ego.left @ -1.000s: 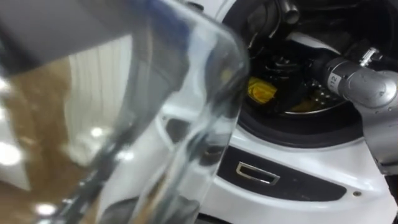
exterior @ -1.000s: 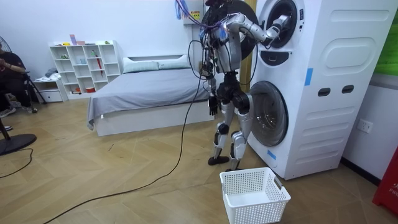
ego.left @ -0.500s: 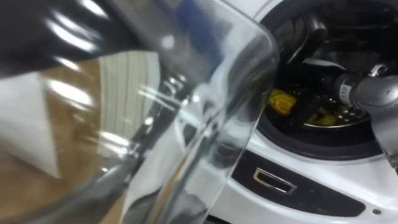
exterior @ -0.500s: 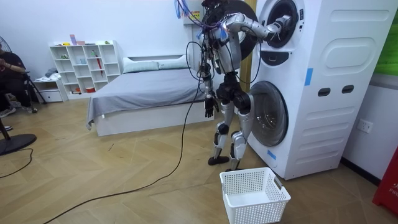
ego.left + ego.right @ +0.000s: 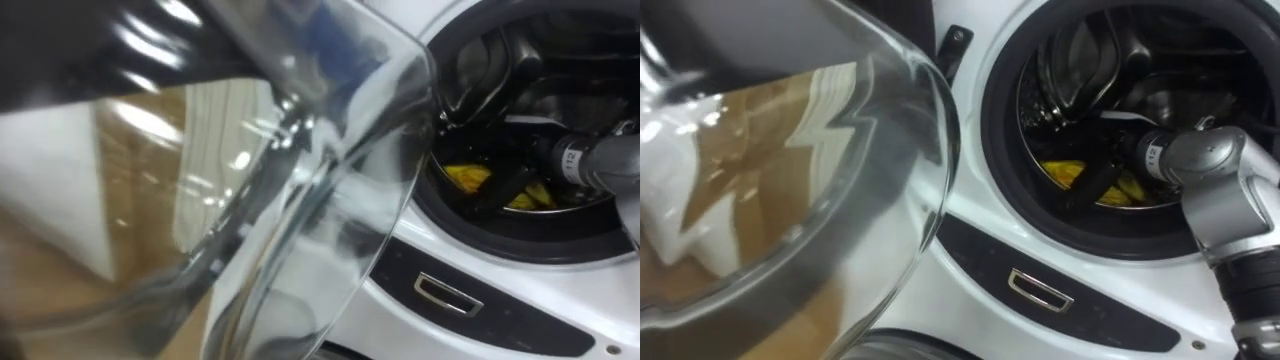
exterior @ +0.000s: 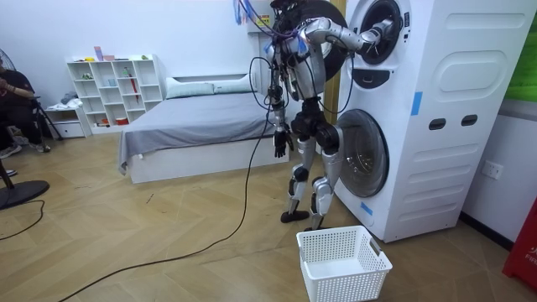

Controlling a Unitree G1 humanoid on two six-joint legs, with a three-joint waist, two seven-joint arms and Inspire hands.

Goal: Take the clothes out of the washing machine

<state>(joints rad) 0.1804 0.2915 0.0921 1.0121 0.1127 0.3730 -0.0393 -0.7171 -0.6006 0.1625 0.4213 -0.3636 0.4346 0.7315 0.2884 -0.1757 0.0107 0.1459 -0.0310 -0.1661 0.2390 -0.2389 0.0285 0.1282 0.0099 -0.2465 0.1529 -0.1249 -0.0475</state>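
Bright glare streaks across glass door (image 5: pixel 300 170); drum (image 5: pixel 1140 90) interior dim, shadowed; room view evenly bright.

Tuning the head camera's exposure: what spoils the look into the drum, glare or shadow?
Left eye view: the open glass door covers the left, warping what lies behind it, with bright glints. Right eye view: the drum is dark, yet the yellow garment shows by the right hand.
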